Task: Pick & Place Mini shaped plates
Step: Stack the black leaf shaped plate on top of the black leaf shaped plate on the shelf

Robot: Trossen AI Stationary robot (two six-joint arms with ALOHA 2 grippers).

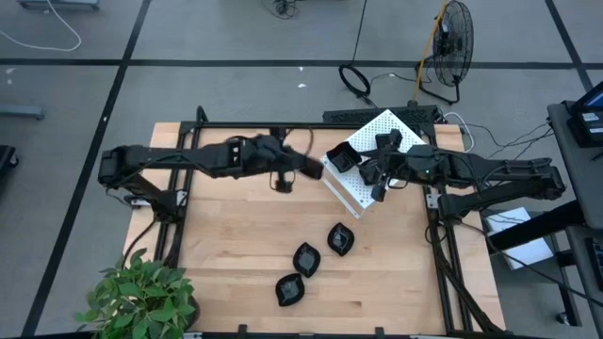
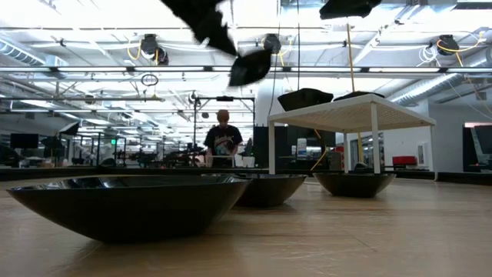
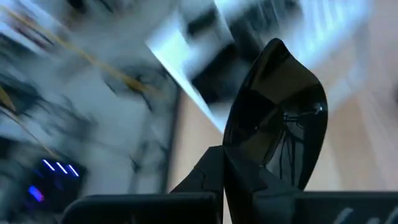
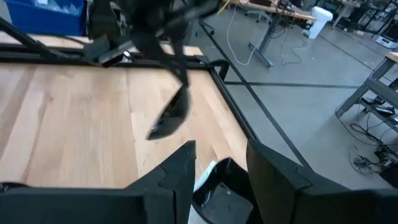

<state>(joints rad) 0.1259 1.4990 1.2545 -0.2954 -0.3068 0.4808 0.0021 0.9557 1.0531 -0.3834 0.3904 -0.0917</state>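
My left gripper (image 1: 298, 168) is high above the table's middle, just left of the white perforated box (image 1: 366, 185), and is shut on a glossy black leaf-shaped dish (image 3: 278, 115). The dish also shows in the low view (image 2: 250, 68). My right gripper (image 4: 221, 163) is open and empty above the box, over a black dish (image 4: 214, 194) lying on the box's top. Further black dishes (image 1: 341, 158) rest on the box. Three black dishes (image 1: 306, 258) lie on the table toward its near edge. My left gripper pinches the dish by its rim at one end (image 3: 241, 160) between its two fingers. The fingers come slanting from the table's left. The dish stands out beyond the fingertips, tilted on edge, lifted well clear of the table and the box.
The white box stands at the table's far right, raised on legs in the low view (image 2: 350, 115). A potted plant (image 1: 141, 297) stands at the near left corner. A person (image 2: 223, 142) stands in the room far behind the table. Bare wood (image 1: 236, 235) lies at the middle left.
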